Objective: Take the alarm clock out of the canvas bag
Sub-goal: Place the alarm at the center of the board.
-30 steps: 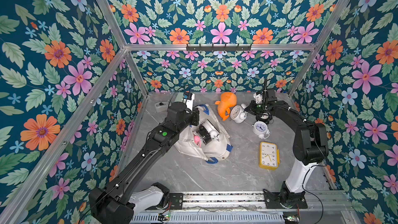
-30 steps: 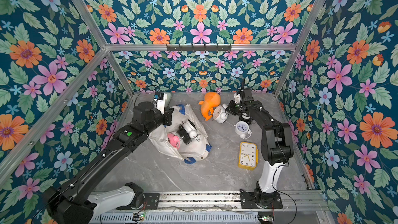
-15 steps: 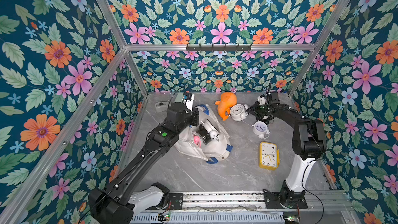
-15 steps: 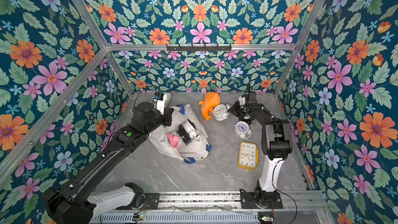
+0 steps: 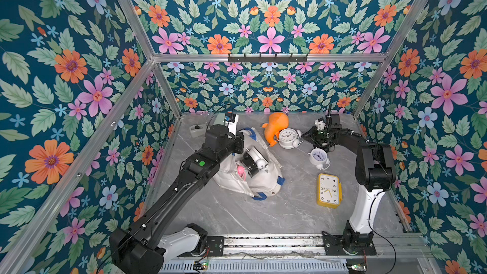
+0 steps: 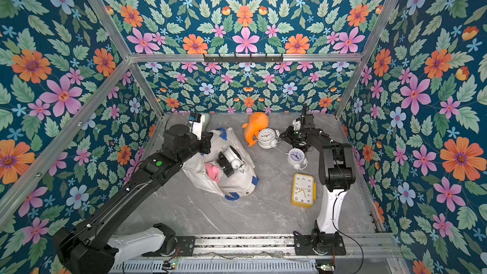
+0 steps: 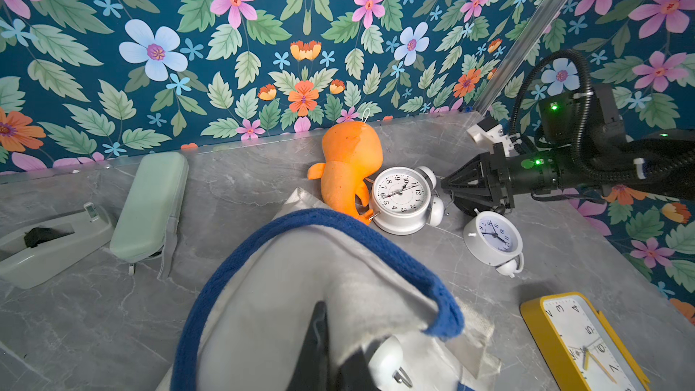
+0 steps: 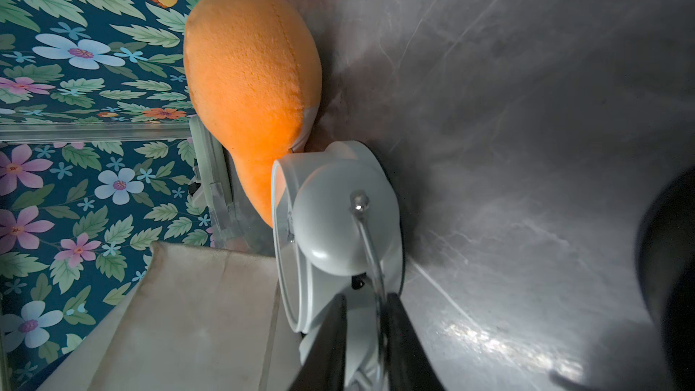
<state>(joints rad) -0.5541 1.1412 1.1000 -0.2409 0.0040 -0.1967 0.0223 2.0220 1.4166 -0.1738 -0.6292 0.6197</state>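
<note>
Right claw (image 8: 364,306): jaws a little apart, astride the wire handle of the silver twin-bell alarm clock (image 5: 288,138); no pinch that I can see. That clock lies face up on the grey marbled bench (image 5: 237,214), outside the bag, touching the orange plush toy (image 5: 275,127). Left claw (image 7: 319,336): closed on the rim of the off-white canvas bag with blue straps (image 5: 263,184), propping its mouth.

Risks. The handle wire sits between my fingers; backing off crooked could snag it and drag the clock into the small white twin-bell clock (image 5: 319,157) nearby. Round bodies, likely to roll. If the left pinch slips, canvas may fold over what is inside.

Count. Alarm clocks: six, I judge.
- On the bench, four: silver, small white, yellow rectangular clock (image 5: 329,189), and a black one mostly hidden under the right claw.
- In the bag mouth, two: black clock with white bells (image 6: 228,166), pink round one (image 6: 210,172), partly hidden.

Bag: one. Plush: one. Pale green zip case (image 7: 150,204): one. Grey-green tape dispenser (image 7: 49,250): one.
</note>
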